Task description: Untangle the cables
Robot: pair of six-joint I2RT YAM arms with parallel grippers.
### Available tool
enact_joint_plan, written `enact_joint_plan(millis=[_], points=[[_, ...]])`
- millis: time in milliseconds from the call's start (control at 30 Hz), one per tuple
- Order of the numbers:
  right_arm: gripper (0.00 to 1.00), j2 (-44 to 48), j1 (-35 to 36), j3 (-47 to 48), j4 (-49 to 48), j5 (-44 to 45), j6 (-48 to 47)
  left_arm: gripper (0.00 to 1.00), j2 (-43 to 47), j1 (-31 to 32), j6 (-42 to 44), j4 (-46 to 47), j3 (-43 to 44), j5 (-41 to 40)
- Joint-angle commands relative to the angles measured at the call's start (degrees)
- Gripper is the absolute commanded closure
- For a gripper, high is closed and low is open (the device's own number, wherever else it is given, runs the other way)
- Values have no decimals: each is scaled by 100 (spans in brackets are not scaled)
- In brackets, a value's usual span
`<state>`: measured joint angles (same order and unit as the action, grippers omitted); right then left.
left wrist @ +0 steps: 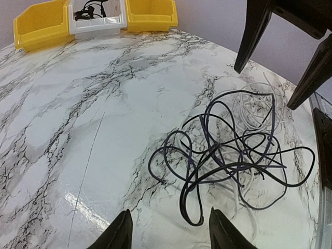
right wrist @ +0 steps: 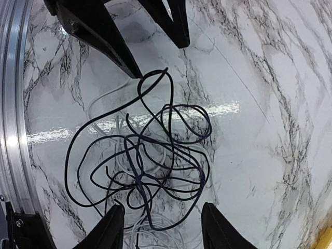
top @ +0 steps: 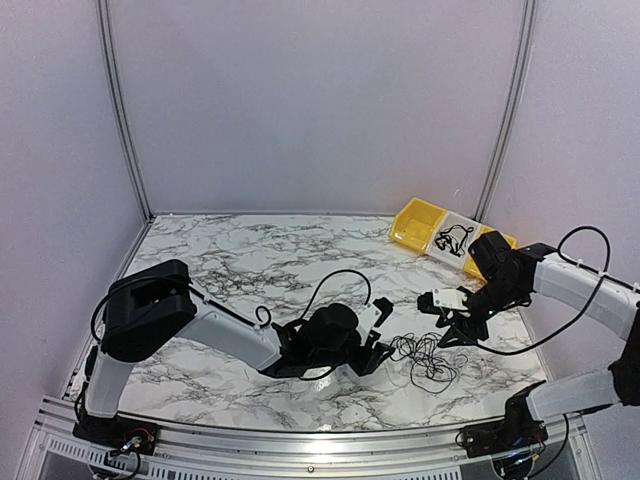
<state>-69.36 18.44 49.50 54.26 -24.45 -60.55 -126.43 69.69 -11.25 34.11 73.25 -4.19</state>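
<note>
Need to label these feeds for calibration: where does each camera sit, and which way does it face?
Top external: above and behind the arms, looking down over the table; left arm and right arm show.
Left wrist: low, facing the cables and far bins; left gripper at bottom.
Right wrist: looking down on the cables; right gripper at bottom.
Shared: all three see the cables.

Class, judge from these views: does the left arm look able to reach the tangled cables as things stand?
Probably yes: the left gripper is open, and the cables lie just ahead of it with nothing between. Only the right gripper, close at the far side, might crowd it.
</note>
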Motion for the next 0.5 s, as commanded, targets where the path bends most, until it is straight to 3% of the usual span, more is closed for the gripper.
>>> enact_joint_plan(millis=[0,100,233,467], points=[[52,-149,46,-210,-506,232,133,47,397,27,-163,273,-150,-53],[66,-232,38,-264,-1021,337,417,47,462,42,-202,635,-307,94],[89,-165,45,12,-994,-164,598,46,398,75,-256,1261,-301,370],[100,-138,46,501,-549,-775,899,45,-440,105,-845,2422,380,316]])
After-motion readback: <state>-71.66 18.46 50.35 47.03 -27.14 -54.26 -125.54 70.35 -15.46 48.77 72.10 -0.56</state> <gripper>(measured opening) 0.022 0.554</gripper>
